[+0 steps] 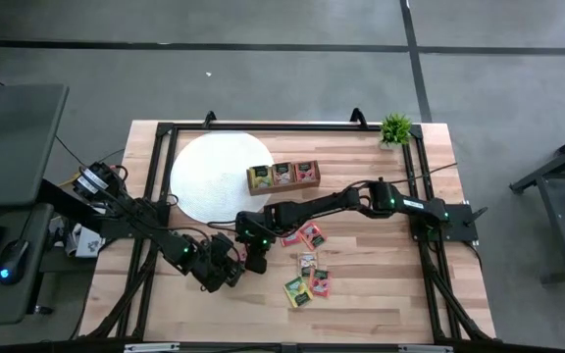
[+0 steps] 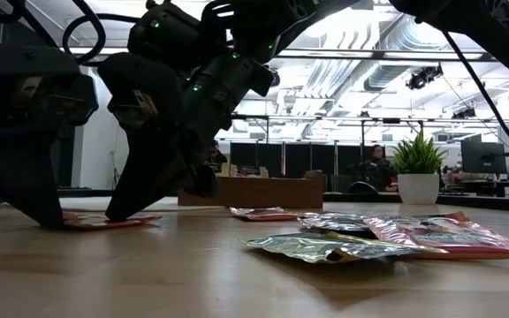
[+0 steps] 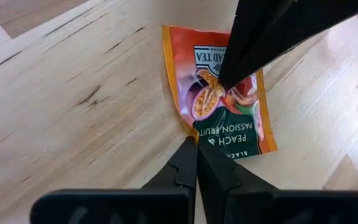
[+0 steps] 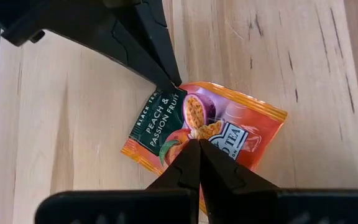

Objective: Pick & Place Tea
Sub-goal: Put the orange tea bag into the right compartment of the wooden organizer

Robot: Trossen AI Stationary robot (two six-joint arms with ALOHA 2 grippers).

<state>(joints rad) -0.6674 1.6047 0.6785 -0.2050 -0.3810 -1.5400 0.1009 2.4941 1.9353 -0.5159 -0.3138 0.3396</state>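
An orange tea packet [image 3: 222,93] with a dark green label end lies flat on the wooden table, and both grippers meet over it. In the high view the grippers hide it. My left gripper [image 3: 196,142] is shut, with its tips at the packet's label end. My right gripper [image 4: 198,143] is also shut, with its tips on the packet's middle. In the low view the packet [image 2: 104,221] shows as a thin strip under both sets of fingers. Several more packets [image 1: 308,263] lie loose to the right. The wooden tray [image 1: 282,176] holds others. My left gripper touches the packet's edge beside the dark label [image 3: 202,132] with its shut fingertips, slanting down from the table's left; the packet lies flat on the table. My right gripper presses its shut fingertips on the packet's printed middle [image 4: 211,129], coming down from above; the packet stays flat on the wood.
A white round mat [image 1: 214,176] lies at the far left of the table, with the tray at its right edge. A small potted plant [image 1: 395,127] stands at the far right corner. Loose packets [image 2: 343,247] lie right of the grippers. A black frame [image 1: 155,196] borders the table.
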